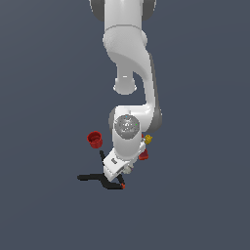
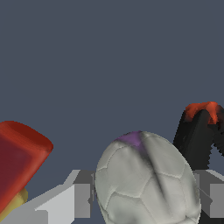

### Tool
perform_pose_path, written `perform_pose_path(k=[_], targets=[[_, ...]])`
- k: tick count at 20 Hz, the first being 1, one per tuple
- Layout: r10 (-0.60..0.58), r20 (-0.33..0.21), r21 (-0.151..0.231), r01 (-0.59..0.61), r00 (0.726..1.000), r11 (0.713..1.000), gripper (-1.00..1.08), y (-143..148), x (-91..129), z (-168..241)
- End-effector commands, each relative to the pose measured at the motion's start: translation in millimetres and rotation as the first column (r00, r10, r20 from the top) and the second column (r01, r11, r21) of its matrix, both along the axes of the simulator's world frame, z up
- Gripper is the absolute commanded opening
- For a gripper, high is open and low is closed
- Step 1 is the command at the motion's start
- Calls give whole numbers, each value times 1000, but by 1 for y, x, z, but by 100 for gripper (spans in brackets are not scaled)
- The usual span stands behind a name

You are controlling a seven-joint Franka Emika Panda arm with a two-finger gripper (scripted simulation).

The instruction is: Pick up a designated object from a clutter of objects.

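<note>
The designated object, an off-white ball with grey seams and a purple patch, fills the gap between my gripper's two grey fingers in the wrist view. Both fingers touch its sides, so the gripper is shut on it. In the exterior view the gripper hangs low over the clutter of objects and the arm hides part of the ball. Close beside the ball are the black spring clamp with its orange-red tip and the red drill.
In the exterior view a red cup stands at the left of the hand. The black clamp sprawls below it. The drill's yellow tip and red body show at the right. The floor is plain dark grey.
</note>
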State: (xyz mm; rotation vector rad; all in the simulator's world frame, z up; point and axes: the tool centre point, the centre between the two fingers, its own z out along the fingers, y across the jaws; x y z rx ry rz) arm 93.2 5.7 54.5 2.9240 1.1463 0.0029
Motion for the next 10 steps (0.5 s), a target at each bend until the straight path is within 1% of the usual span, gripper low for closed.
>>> perform_pose_path(k=[1, 5, 10], targets=[[0, 2, 0, 0, 1000, 1000, -100, -2, -6, 9], [0, 2, 0, 0, 1000, 1000, -100, -6, -21, 26], [0, 1, -1, 0, 1000, 1000, -100, -13, -45, 56]])
